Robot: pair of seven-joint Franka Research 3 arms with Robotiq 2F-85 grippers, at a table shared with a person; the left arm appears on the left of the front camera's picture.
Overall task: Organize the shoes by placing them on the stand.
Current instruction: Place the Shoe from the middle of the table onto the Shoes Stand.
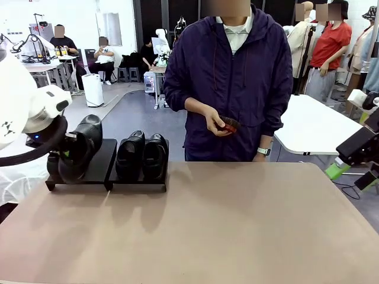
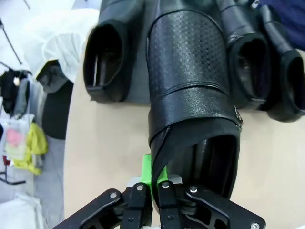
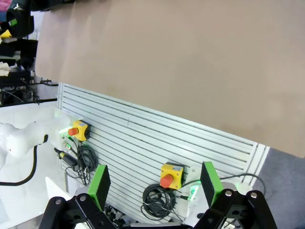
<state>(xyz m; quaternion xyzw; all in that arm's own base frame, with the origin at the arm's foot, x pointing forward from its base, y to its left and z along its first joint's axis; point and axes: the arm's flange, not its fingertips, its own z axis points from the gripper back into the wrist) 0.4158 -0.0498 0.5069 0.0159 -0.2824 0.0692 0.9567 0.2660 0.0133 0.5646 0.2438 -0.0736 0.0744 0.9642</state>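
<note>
While two shoes (image 1: 142,155) sat on the stand (image 1: 137,183), the left gripper (image 2: 155,183) pinched a third shoe's (image 2: 193,109) heel rim for placement; the right gripper (image 3: 155,183) stood open.

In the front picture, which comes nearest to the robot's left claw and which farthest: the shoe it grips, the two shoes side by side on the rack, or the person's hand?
1. The gripped shoe, in the left claw over the rack's left platform.
2. The two shoes, on the right platform.
3. The person's hand, beyond the table's far edge, holding a small reddish thing.
</note>
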